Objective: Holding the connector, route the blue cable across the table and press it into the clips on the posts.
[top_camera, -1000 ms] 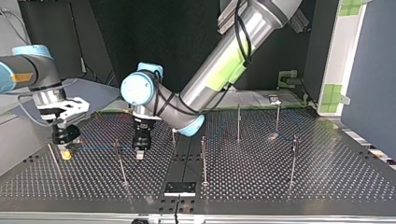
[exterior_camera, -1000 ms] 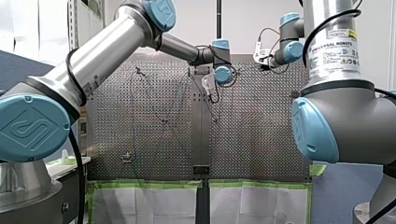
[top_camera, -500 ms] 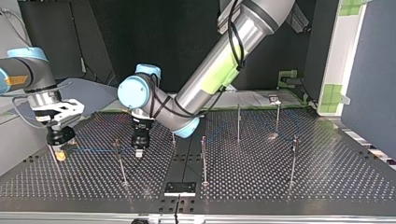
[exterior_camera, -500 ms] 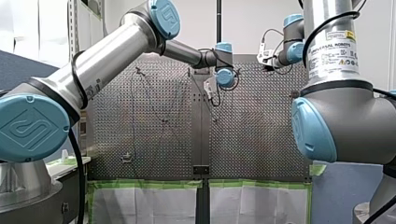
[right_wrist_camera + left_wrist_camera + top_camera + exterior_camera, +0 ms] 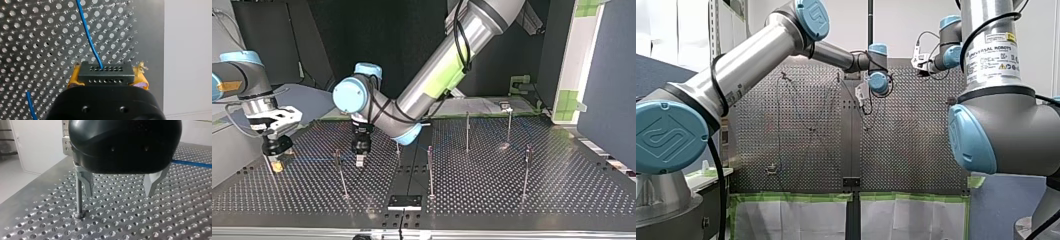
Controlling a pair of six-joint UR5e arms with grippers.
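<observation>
In the right wrist view my right gripper (image 5: 107, 80) is shut on the black connector (image 5: 105, 73), yellow pads on both its sides. The blue cable (image 5: 89, 37) leaves the connector and runs out over the perforated table. In the top view that gripper (image 5: 275, 164) hangs low at the left, and the cable (image 5: 312, 160) stretches toward a thin post (image 5: 339, 170). My left gripper (image 5: 360, 160) points down just past that post. In the left wrist view its metal fingers (image 5: 85, 182) stand open with nothing between them, a post (image 5: 79, 195) beside one finger and the cable (image 5: 192, 164) off to the side.
Several more thin posts stand on the table, one near the middle (image 5: 430, 170) and others toward the top view's right (image 5: 467, 131) (image 5: 526, 170). A black plate (image 5: 404, 201) sits at the near edge. The table's edge lies beside the right gripper (image 5: 160, 50).
My left gripper's fingers have opened and the arm has shifted a little toward the top view's left. The right gripper moved slightly left with the connector, then stayed.
</observation>
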